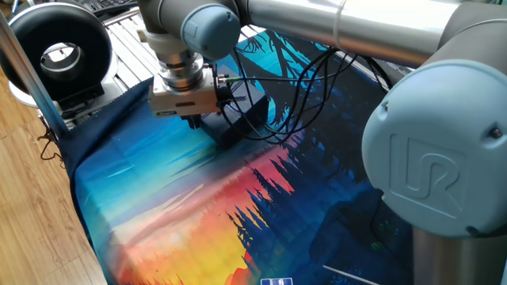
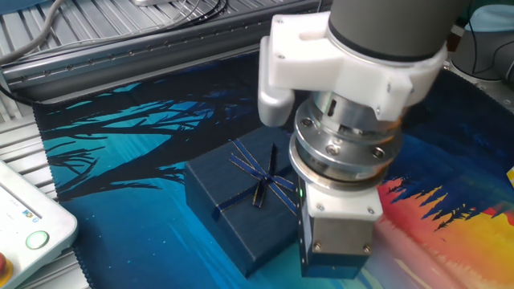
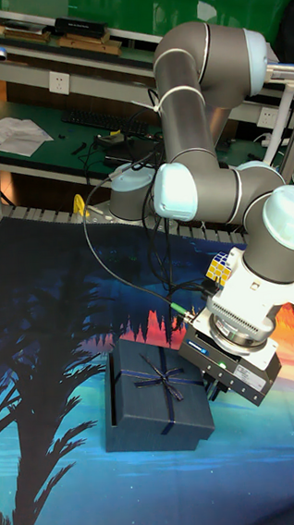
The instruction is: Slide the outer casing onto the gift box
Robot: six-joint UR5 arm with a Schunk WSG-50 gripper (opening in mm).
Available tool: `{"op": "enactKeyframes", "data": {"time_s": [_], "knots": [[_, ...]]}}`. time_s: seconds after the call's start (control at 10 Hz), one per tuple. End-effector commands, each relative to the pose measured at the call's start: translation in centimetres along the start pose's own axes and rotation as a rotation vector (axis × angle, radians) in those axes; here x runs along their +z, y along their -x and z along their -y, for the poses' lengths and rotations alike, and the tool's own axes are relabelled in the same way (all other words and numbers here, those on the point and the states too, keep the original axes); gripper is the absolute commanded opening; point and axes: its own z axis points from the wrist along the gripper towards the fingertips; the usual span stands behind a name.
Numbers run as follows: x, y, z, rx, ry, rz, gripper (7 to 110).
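Observation:
The outer casing (image 3: 159,404), a dark navy square sleeve with a thin ribbon bow (image 2: 261,178) on top, sits on top of the gift box. It also shows as a dark block behind the wrist, the outer casing (image 1: 244,119). My gripper (image 3: 214,390) stands upright right against its side. The short dark fingertips sit close together near the mat, and nothing shows between them. From the other side my gripper (image 1: 192,123) is at the casing's near edge. The gift box shows under the casing, past its left edge.
A black ring-shaped device (image 1: 55,46) stands off the mat's corner. A white control box with a green button (image 2: 26,229) sits by the mat edge. A colour cube (image 3: 220,268) lies behind the wrist. Cables (image 1: 293,95) hang over the casing. Metal rails (image 2: 120,40) run along the far side.

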Motion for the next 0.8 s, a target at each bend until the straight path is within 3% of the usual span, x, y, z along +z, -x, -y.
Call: {"op": "enactKeyframes", "data": {"time_s": [0.0,0.7], "knots": [[-0.4,0.4,0.6,-0.004,0.006,-0.007,7],[-1.0,1.0,1.8,-0.019,0.004,-0.003,7]]}}
